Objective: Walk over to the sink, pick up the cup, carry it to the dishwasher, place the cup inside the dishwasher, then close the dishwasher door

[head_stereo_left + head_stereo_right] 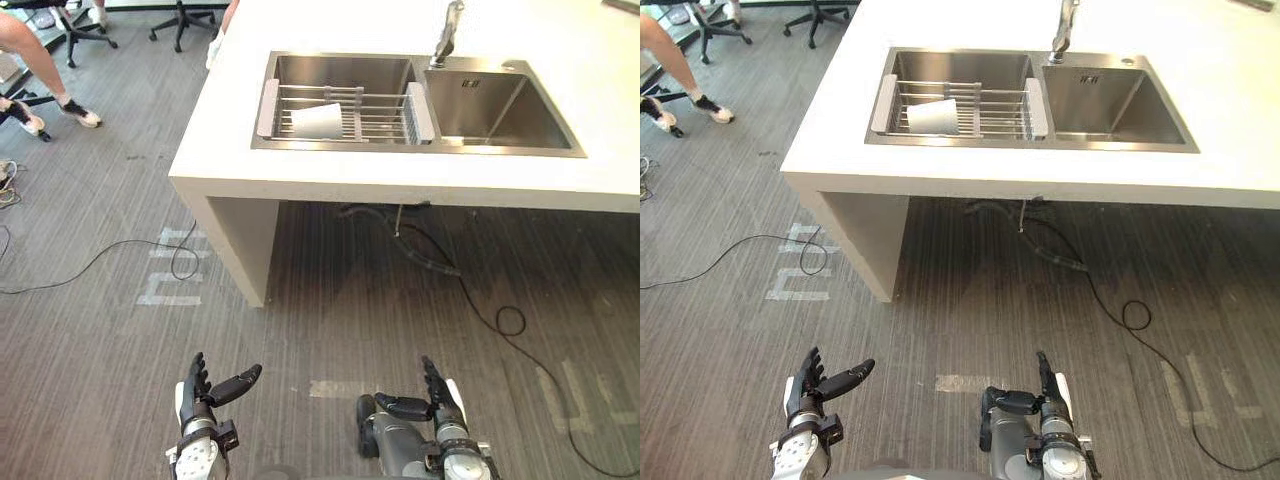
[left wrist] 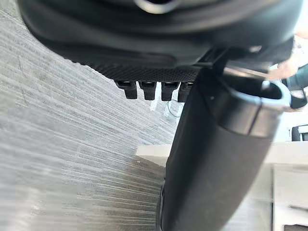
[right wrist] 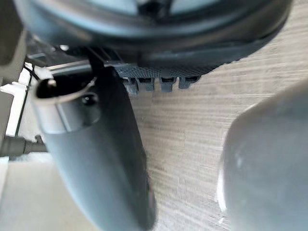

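Looking at the layout, the cup is found lying on its side on the wire rack set across the left basin of the sink, which is sunk into the white surface at the far end of the scene. Its long axis is laid roughly left-right, along the rack's bars; which end is the mouth can't really be told from here. The left hand and right hand are held low at the near edge, over the floor, fingers straight and apart from the thumbs, nothing gripped in either. The cup is well apart from both and far ahead, more or less on the line between them, so neither hand can be called clearly nearer. A walk forward is probably needed before any reach is tried, and a grasp across the cup's short axis would likely be suited.
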